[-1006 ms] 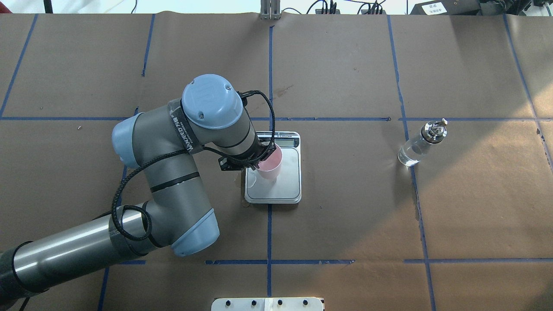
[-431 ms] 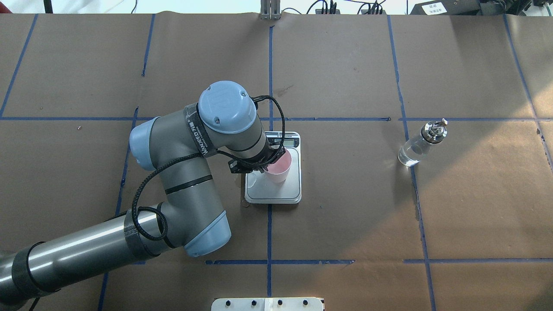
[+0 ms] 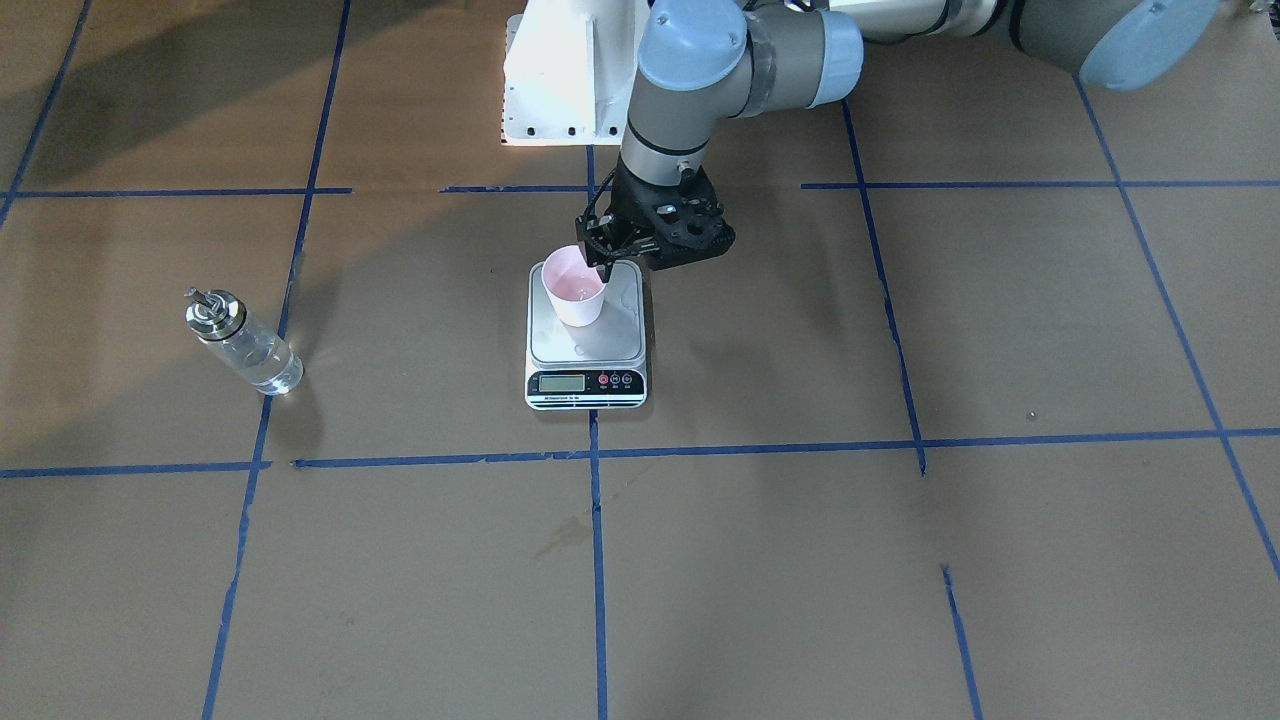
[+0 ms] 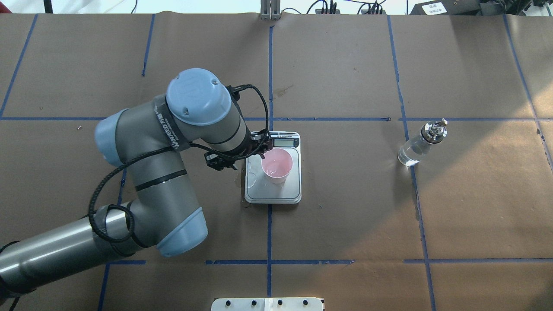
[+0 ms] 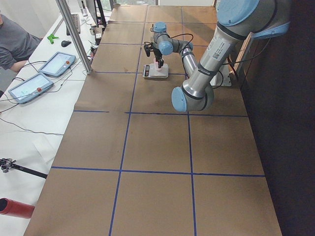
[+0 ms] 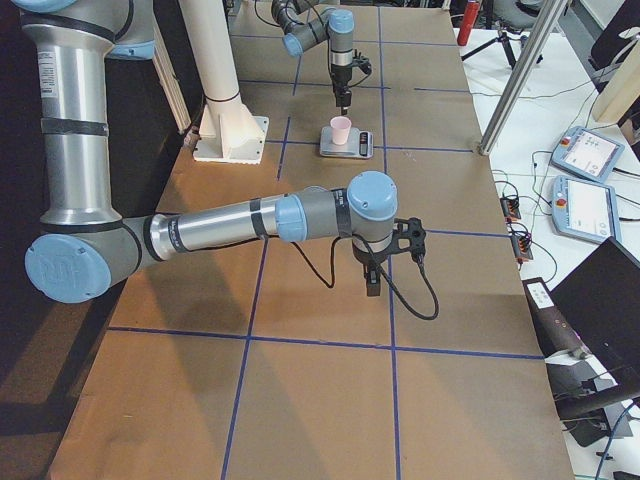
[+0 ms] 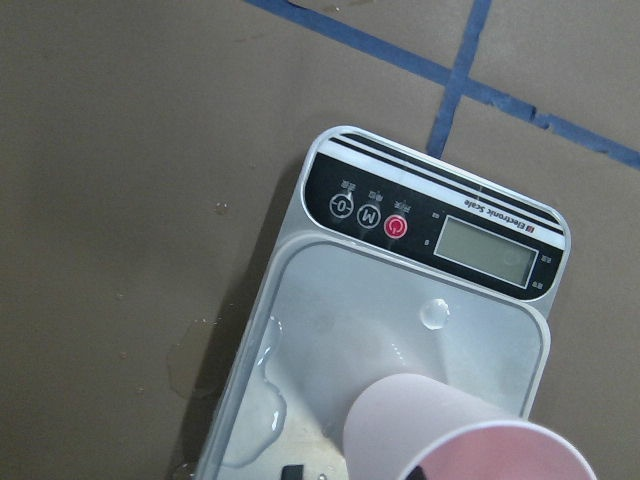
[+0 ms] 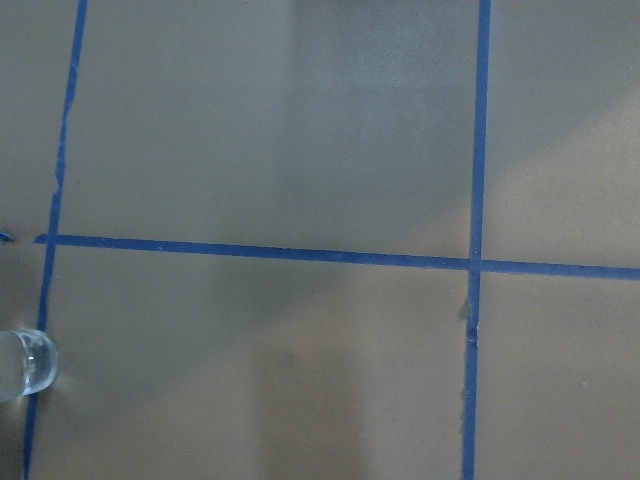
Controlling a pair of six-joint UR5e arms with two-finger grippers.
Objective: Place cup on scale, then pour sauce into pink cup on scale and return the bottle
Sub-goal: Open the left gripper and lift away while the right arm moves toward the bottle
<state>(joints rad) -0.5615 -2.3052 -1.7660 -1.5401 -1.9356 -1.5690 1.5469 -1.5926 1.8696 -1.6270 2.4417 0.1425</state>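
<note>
The pink cup (image 4: 277, 166) stands upright on the scale (image 4: 285, 193); it also shows in the front view (image 3: 576, 288). My left gripper (image 4: 260, 149) is open just left of the cup's rim and holds nothing. In the left wrist view the cup (image 7: 470, 430) sits at the bottom edge with one dark fingertip (image 7: 292, 471) beside it. The bottle (image 4: 417, 147) of clear sauce stands alone on the table far to the right. My right gripper (image 6: 370, 280) shows only in the exterior right view; I cannot tell whether it is open or shut.
A small puddle (image 7: 265, 400) and a droplet lie on the scale's steel platform. The white robot base (image 3: 570, 80) is behind the scale. Blue tape lines cross the brown paper. An operator (image 5: 15, 44) and tablets are beside the table's edge.
My left gripper carried the cup right over the scale, let it go, and drew back left. The cup now stands free on the platform. The bottle has not moved.
</note>
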